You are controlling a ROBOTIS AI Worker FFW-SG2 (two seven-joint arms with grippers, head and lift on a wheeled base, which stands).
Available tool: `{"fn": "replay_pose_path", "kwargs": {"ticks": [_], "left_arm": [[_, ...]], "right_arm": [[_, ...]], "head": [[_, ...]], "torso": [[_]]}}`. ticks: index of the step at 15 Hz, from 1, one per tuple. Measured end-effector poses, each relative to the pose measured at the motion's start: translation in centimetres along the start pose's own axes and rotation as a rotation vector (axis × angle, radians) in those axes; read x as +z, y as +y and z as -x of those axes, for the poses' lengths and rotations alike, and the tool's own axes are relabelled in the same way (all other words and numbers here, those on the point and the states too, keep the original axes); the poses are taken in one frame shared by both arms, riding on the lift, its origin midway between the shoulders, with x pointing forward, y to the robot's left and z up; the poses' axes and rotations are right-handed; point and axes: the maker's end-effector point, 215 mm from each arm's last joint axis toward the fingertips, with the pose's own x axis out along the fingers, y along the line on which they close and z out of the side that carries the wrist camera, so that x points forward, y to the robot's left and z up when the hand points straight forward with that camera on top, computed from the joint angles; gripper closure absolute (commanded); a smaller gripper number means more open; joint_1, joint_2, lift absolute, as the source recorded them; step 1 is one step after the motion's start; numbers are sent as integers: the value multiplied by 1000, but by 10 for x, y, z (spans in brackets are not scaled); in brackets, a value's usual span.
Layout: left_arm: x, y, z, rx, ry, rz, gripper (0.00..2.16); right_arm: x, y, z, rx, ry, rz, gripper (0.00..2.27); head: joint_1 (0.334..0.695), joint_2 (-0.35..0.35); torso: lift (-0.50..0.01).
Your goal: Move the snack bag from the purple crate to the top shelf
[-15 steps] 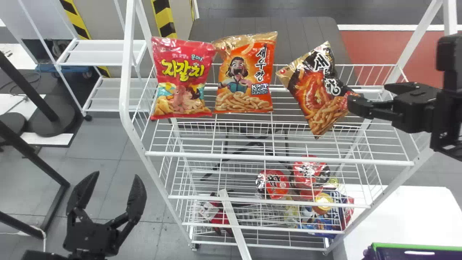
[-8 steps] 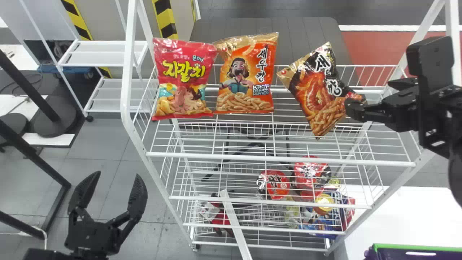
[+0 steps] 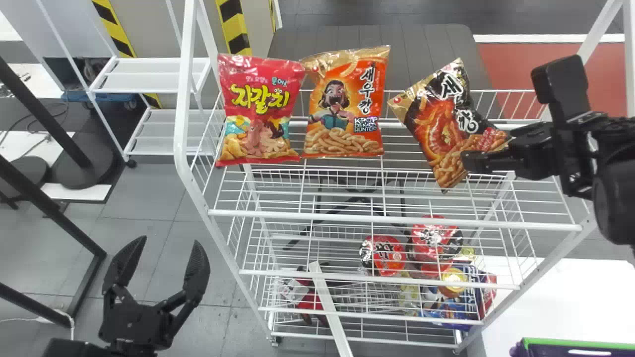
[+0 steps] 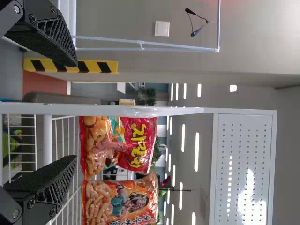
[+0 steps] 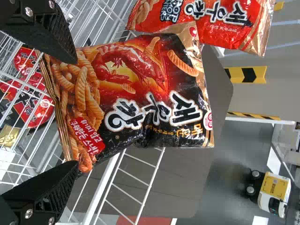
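snack bag (image 5: 140,89), the black one, is up at the top shelf (image 3: 347,218), bottom seam end between the right jaws (image 5: 74,112). those jaws are spread wide, one finger each side of the bag's lower end, no pinch i can see. brushing the film or not: can't tell.

looks like they're moving in over the bag, maybe to re-grip or straighten it. for a clean exit after that: keep them spread, back straight out along the finger line, slow, no wrist twist until both tips are past the bag. a soft bottom corner could catch on a pad and come along, or a tip could hook the wire. if the bag starts to follow, stop and re-seat it. it leans quite a bit, so a small nudge upright might be worth it, gentle, film will crumple.

next to it: orange bag (image 3: 345,104), then red bag (image 3: 260,109), both much straighter.

views: right wrist gives the gap between fingers and the bottom seam; head view has the near finger across the bag's lower side, so that gap is hard to judge there. head view does give the lean against the row, plus the purple crate (image 3: 570,342) on the white bench (image 3: 570,297).

left jaws (image 3: 169,240) idle beside the rack, wide apart, holding nothing.
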Motion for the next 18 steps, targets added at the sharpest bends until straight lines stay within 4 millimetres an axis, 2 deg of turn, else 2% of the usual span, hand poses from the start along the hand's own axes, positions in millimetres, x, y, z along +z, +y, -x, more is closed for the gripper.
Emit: {"fn": "replay_pose_path", "kwargs": {"ticks": [7,11,15,18], "left_arm": [[0,-1,0,5,0,5,130],[-1,0,1,7,0,5,130],[-1,-1,1,8,1,6,130],[-1,-1,1,8,0,6,130]], "right_arm": [[-1,15,-30,73,47,38,39],[0,10,-37,56,64,68,39],[-7,9,-42,49,89,57,33],[-13,7,-47,54,104,41,252]], "head": [[695,105],[695,104],[695,100],[695,97]], "torso": [[0],[0],[0],[0]]}}
